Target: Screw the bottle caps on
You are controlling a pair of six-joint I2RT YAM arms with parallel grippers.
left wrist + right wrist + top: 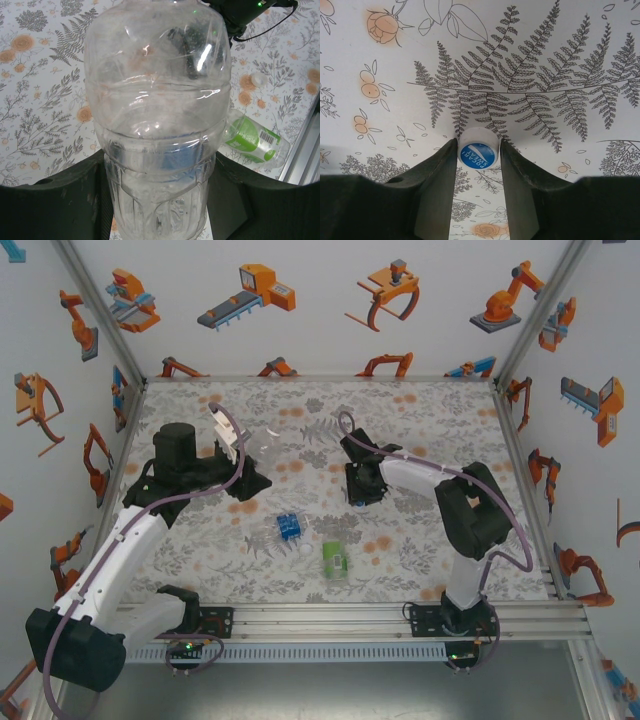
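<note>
My left gripper (159, 167) is shut on the plain clear bottle (157, 110), a dark finger pressed to each side of its ribbed part; from above, this gripper (252, 478) sits left of centre. In the right wrist view a white bottle cap (478, 149) with a blue printed top rests on the cloth. My right gripper (478, 152) is part open around it, a finger on each side; from above, this gripper (362, 490) points down at the table. The blue-label bottle (288, 528) and the green-label bottle (334, 560) lie on their sides. Another white cap (258, 79) lies loose.
The flowered tablecloth (420, 420) covers the table inside white walls with robot pictures. An aluminium rail (330, 618) runs along the near edge between the arm bases. The green-label bottle (255, 140) lies close to that rail.
</note>
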